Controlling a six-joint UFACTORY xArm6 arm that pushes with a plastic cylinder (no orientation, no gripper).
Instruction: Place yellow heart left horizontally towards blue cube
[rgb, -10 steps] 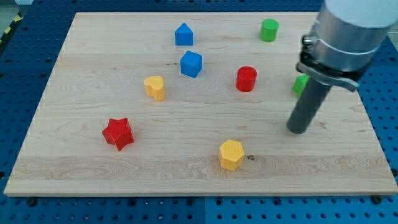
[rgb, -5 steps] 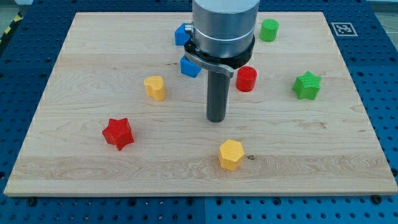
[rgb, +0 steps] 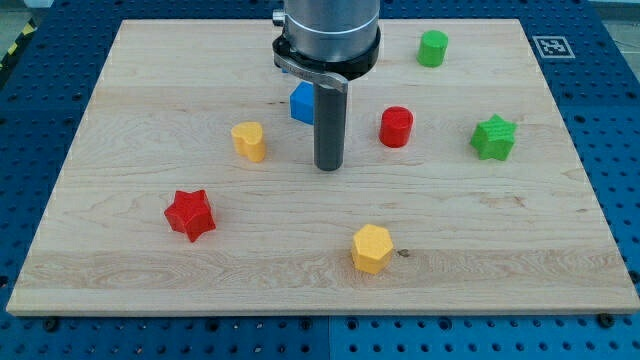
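Note:
The yellow heart (rgb: 249, 140) lies left of the board's middle. The blue cube (rgb: 300, 103) sits up and to its right, partly hidden behind my rod. My tip (rgb: 329, 166) rests on the board to the right of the yellow heart and just below the blue cube, apart from both. The other blue block seen earlier near the view's top is hidden behind the arm.
A red cylinder (rgb: 396, 126) stands right of my tip. A green star (rgb: 494, 137) and a green cylinder (rgb: 433, 47) lie at the right. A red star (rgb: 189, 214) is at lower left, a yellow hexagon (rgb: 371, 248) at the bottom middle. The wooden board (rgb: 130, 80) has blue pegboard around it.
My tip has swept from the board's right side leftward to the middle, then slightly up and left, ending below the blue cube. No block has moved.

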